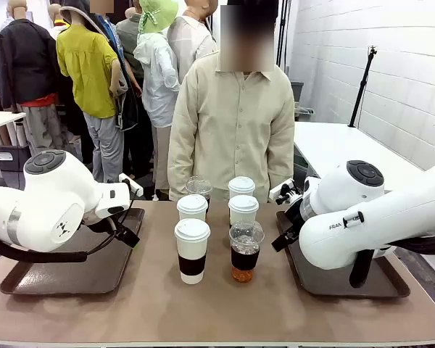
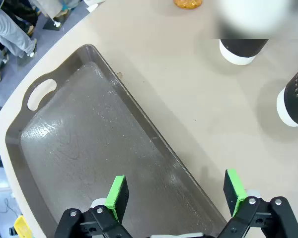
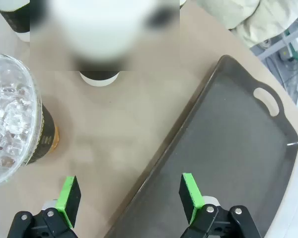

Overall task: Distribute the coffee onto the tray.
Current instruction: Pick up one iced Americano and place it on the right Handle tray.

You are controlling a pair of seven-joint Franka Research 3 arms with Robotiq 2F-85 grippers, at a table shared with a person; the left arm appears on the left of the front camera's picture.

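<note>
The coffee stands clustered mid-table: several white lidded paper cups with dark sleeves (image 1: 192, 250) and two clear dome-lidded cups, one with amber drink (image 1: 246, 251) in front, one (image 1: 199, 187) at the back. A dark tray (image 1: 65, 275) lies at the left, another (image 1: 333, 284) at the right; both are bare. My left gripper (image 1: 125, 230) hangs over the left tray's inner end. In the left wrist view it (image 2: 176, 194) is open above the tray's rim (image 2: 139, 116). My right gripper (image 3: 130, 193) is open too, straddling the right tray's edge (image 3: 188, 134) beside the clear cup (image 3: 15, 124).
A person in a beige shirt (image 1: 232, 123) stands at the far side, right behind the cups. Sleeved cup bases (image 2: 241, 49) stand on bare tabletop to one side of the left tray. A white table (image 1: 341, 145) is at the back right.
</note>
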